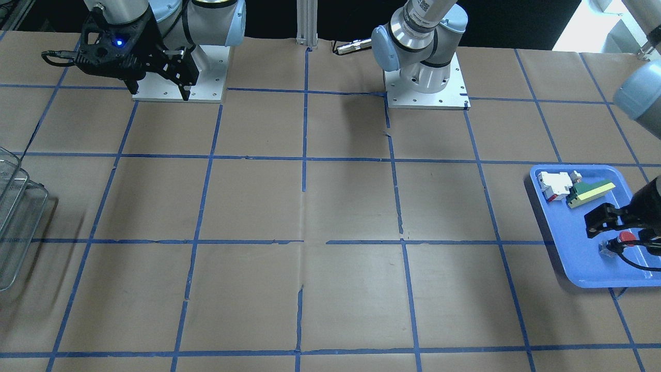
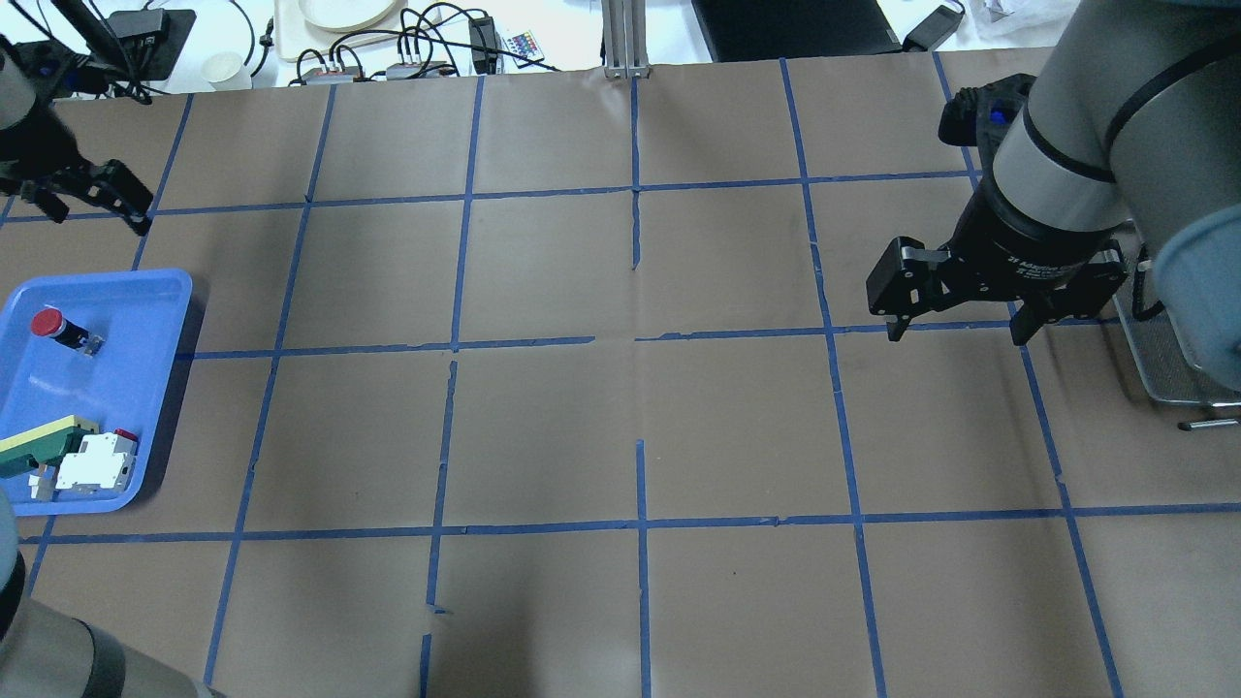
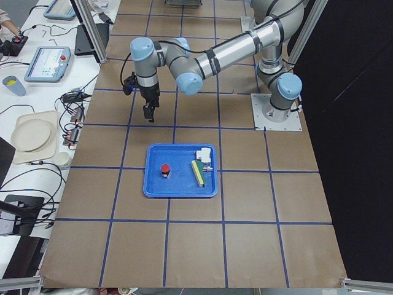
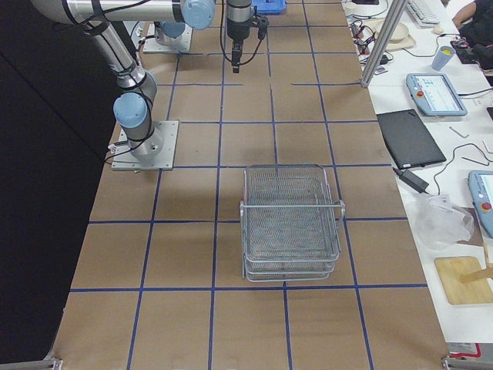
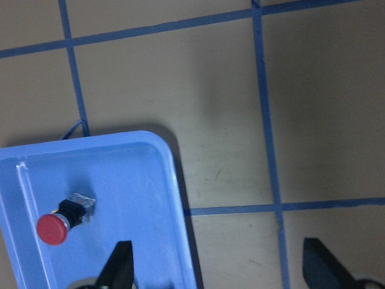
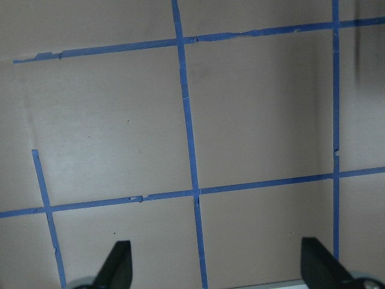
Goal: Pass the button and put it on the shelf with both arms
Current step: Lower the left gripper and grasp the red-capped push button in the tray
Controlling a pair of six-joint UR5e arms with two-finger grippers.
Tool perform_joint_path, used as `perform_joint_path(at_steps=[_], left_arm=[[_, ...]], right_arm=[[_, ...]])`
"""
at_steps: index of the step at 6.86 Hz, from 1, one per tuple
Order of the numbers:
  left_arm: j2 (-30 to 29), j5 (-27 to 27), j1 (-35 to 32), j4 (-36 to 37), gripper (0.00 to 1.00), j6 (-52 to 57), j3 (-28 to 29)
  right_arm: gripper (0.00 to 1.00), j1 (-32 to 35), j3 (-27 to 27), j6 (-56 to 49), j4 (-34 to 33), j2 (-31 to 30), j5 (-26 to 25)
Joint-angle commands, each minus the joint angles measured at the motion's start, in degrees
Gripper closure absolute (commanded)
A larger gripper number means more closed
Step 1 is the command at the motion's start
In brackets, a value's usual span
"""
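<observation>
The button, with a red cap and a clear base, lies on its side in the blue tray. It also shows in the front view, the left side view and the left wrist view. My left gripper is open and empty, raised over the tray's far edge, with the button off to one side of its fingers. My right gripper is open and empty above bare table. The wire-mesh shelf stands at the table's right end.
A white-and-red block and a green-and-yellow piece lie in the tray's near part. Brown paper with a blue tape grid covers the table. Cables, plates and a laptop lie beyond the far edge.
</observation>
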Motion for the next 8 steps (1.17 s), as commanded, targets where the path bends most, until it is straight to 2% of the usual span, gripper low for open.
perform_joint_path(at_steps=[1,3,7,8], left_arm=[[-4.7,-3.3,8.3,6.3,0.01,15.5,0.0],[-10.0,-9.7,13.3,11.7,0.01,27.4,-0.2],[-9.9,-9.1,15.0,11.7,0.02,27.9,-5.4],[-9.7,-9.0,14.9,11.7,0.15,27.5,-5.7]], right_arm=[[0.00,0.0,0.4,-0.2,0.0,0.0,0.0],[0.00,0.0,0.5,-0.2,0.0,-0.1,0.0],[0.00,-0.1,0.5,0.5,0.0,0.3,0.0],[0.00,-0.1,0.5,0.5,0.0,0.7,-0.1]])
